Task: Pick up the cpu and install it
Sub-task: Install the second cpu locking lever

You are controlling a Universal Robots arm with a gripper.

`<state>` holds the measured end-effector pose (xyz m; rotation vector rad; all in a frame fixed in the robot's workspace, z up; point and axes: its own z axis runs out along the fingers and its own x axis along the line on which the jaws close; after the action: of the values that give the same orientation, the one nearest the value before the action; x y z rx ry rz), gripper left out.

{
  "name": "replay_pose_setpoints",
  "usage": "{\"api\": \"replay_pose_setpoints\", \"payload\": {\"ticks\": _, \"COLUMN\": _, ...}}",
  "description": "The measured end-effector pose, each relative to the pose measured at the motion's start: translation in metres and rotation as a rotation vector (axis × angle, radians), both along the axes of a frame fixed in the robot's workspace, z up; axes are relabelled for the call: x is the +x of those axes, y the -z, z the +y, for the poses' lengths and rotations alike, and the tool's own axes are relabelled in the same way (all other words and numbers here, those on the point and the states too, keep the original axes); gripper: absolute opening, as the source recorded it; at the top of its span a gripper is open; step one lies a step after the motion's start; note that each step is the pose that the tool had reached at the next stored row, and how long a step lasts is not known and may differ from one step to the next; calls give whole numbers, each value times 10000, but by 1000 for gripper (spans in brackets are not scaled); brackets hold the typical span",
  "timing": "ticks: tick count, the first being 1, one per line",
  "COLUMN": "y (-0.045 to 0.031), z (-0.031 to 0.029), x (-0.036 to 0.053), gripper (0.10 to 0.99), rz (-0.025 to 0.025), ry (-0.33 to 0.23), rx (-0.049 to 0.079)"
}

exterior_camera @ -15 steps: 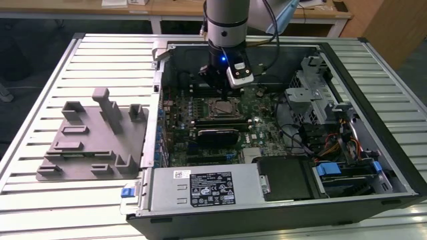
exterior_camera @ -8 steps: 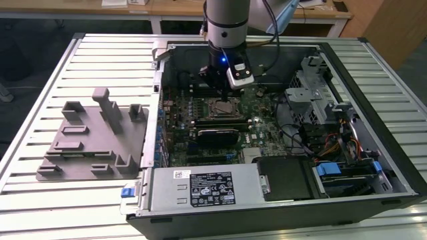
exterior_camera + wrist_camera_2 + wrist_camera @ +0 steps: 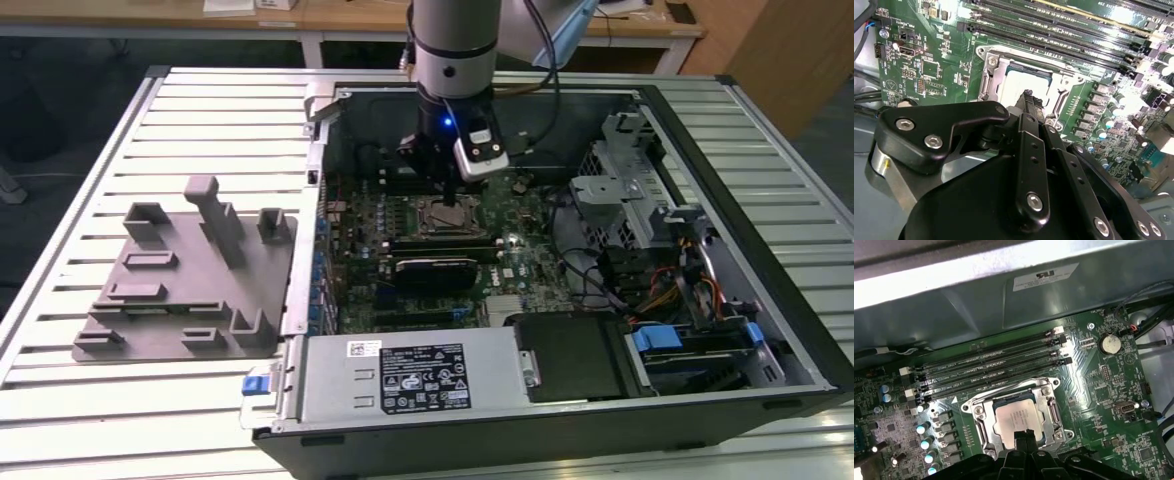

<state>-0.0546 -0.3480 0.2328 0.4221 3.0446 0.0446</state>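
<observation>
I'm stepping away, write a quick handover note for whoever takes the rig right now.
Claw: fingers together, tips right over the cpu; contact can't be judged.
Cpu: lying flat in the socket on the motherboard, inside the open case.
Fixture plate: outside the case, on the exterior view's left; no cpu seen on it.
Done: cpu appears placed.
Left: confirm seating, check the socket frame.
</observation>
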Motion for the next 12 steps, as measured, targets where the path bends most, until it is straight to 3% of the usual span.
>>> {"api": "replay_pose_setpoints", "payload": {"ticks": 12, "y": 0, "z": -57, "x": 0, "gripper": 106, "rz": 0, "ry": 0, "rx": 0}}
